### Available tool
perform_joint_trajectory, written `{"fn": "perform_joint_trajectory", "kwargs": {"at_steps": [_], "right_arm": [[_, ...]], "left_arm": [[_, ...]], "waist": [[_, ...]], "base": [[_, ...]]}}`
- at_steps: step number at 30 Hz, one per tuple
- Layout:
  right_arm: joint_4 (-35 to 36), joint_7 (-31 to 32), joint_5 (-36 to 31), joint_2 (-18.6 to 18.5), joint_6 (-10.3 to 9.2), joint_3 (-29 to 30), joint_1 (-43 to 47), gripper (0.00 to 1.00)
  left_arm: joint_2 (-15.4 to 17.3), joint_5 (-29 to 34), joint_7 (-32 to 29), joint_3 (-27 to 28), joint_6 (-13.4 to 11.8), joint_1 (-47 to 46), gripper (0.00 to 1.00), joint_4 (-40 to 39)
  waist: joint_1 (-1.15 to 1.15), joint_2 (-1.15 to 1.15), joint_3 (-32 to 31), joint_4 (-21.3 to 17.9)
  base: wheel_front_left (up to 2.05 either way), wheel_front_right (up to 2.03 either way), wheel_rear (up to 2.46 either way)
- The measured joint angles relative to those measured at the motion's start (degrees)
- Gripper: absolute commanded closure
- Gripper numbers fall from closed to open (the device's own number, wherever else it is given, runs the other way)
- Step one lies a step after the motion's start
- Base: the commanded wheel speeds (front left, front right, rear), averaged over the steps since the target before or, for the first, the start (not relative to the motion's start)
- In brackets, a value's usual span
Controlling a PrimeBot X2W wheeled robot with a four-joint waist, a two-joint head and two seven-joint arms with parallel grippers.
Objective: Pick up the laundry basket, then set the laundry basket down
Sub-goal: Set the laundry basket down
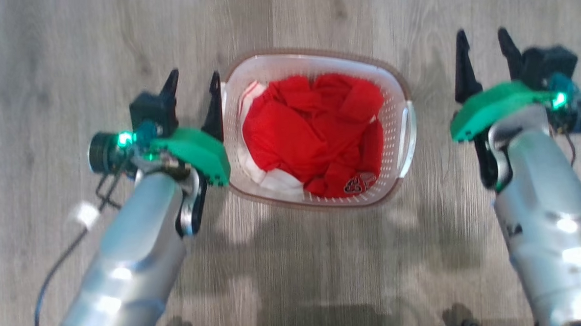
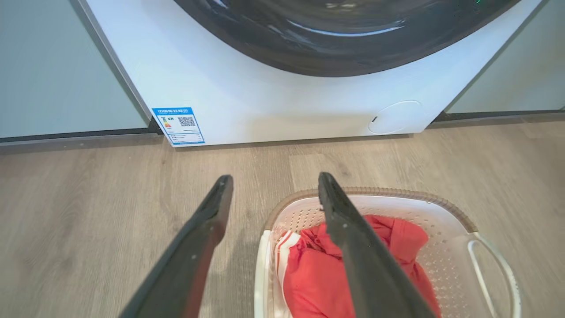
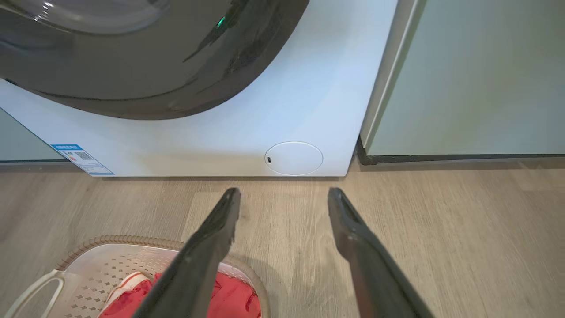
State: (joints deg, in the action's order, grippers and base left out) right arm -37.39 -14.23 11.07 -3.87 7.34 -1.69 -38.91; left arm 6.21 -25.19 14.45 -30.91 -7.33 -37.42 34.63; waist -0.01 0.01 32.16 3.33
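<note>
Left gripper [image 1: 193, 75]: jaws spread wide, holding nothing, just beside the left handle of the laundry basket [image 1: 310, 64]. Right gripper [image 1: 482, 33]: jaws spread wide, empty, clear of the right handle. Laundry basket: on wood floor [image 1: 69, 45] before washing machine [image 2: 265, 88], red clothes [image 1: 313, 132] inside.

grey wood-plank floor [image 1: 70, 55], white washing machine [image 2: 273, 106] between pale panels [image 3: 476, 75]

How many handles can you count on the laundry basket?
2: the left handle and the right handle, at opposite ends of the laundry basket. None seem hidden.
</note>
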Motion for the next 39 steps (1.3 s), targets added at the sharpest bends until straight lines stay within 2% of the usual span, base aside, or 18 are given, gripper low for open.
{"fn": "perform_joint_trajectory", "kwargs": {"at_steps": [8, 17, 29, 39], "right_arm": [[10.55, 0.01, -0.03, 0.15, 0.0, 0.21, 13.37, 0.0], [20.81, 0.0, 0.3, 0.54, 0.0, 0.26, 24.48, 0.0], [28.7, 0.01, 0.67, 1.29, 0.0, 0.03, 38.03, 0.0], [31.3, 0.01, 1.16, 1.41, 0.0, -0.46, 42.76, 0.0]], "left_arm": [[-0.12, 9.03, 0.01, 8.28, 1.77, 14.24, 0.0, -13.47], [-0.99, 13.56, 0.08, 15.29, 1.77, 28.08, 0.0, -24.3], [-1.41, 15.5, 0.09, 19.26, 1.77, 41.27, 0.0, -31.32], [-1.83, 15.51, 0.09, 22.28, 2.27, 47.0, 0.0, -33.66]], "waist": [[0.0, 0.0, -8.56, 0.35], [0.0, 0.0, -17.75, -0.12], [0.0, 0.0, -26.13, -0.89], [0.0, 0.0, -30.4, -1.88]], "base": [[0.0, 0.0, 0.0], [0.0, 0.0, 0.0], [0.0, 0.0, 0.0], [0.0, 0.0, 0.0]]}}
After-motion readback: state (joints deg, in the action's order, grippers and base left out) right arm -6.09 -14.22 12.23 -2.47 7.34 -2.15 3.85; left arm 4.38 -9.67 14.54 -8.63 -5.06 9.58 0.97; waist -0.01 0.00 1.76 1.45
